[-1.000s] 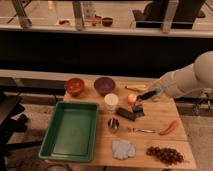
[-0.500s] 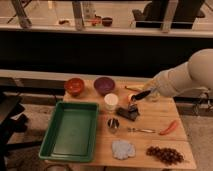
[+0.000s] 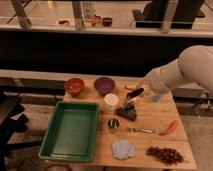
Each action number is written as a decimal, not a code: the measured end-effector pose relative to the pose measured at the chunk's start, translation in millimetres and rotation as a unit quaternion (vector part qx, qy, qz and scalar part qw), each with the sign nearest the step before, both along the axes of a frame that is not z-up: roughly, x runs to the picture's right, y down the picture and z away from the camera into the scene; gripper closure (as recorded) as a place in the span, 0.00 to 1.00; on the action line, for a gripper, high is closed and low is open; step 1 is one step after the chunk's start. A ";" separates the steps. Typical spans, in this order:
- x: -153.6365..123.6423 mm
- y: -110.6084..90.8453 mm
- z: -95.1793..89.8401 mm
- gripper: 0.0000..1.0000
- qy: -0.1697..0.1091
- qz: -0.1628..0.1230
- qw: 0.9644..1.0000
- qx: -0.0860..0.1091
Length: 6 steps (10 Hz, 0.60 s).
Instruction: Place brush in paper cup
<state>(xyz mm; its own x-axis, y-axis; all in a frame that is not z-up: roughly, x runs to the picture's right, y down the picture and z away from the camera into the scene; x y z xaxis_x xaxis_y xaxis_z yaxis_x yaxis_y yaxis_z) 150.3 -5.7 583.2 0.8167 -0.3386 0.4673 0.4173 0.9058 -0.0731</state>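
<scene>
The white arm point(image 3: 187, 67) reaches in from the right, angled down and leftward. At its end the dark gripper point(image 3: 135, 93) points mostly down and slightly left, with the bulky wrist just behind it.

The claw point(image 3: 133, 95) hangs over the wooden surface point(image 3: 155, 116), just right of the white paper cup point(image 3: 111, 102). Its dark fingertips are at its lower end, above the flat black block point(image 3: 128, 114).
</scene>
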 end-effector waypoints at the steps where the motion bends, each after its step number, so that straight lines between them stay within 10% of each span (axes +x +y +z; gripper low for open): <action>1: -3.0 -0.9 0.7 1.00 -0.001 -0.002 1.000 0.000; 6: -37.3 -9.5 7.7 1.00 -0.013 -0.026 1.000 0.005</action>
<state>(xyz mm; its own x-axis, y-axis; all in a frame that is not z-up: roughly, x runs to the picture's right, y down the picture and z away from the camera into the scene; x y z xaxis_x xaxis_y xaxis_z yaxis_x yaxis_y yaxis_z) 113.0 -15.1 590.9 0.7863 -0.3846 0.4836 0.4647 0.8839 -0.0526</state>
